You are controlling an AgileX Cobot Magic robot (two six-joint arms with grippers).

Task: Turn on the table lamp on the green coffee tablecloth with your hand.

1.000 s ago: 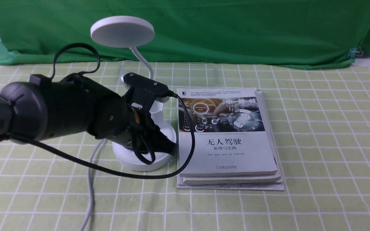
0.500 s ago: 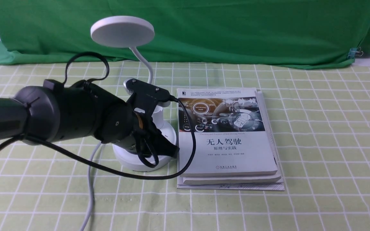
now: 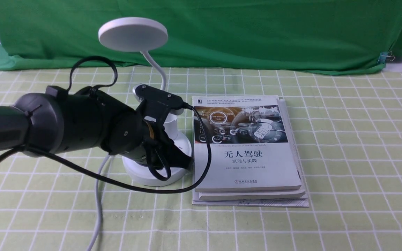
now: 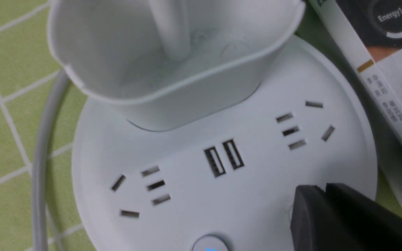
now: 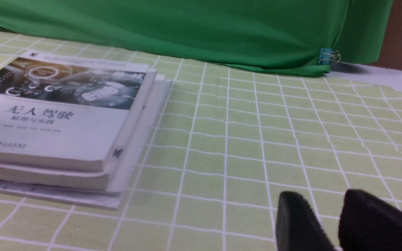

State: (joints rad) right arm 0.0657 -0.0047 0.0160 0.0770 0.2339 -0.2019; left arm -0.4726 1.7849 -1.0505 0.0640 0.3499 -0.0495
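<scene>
On the base of the table lamp (image 4: pixel 201 195), tip of the left hand (image 4: pixel 323 191), fingers (image 4: pixel 358 216) together, empty.

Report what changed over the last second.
The left gripper moved a little down onto the base of the table lamp, then eased back slightly. It is shut and holds nothing. The table lamp, books and green coffee tablecloth stayed put.
</scene>
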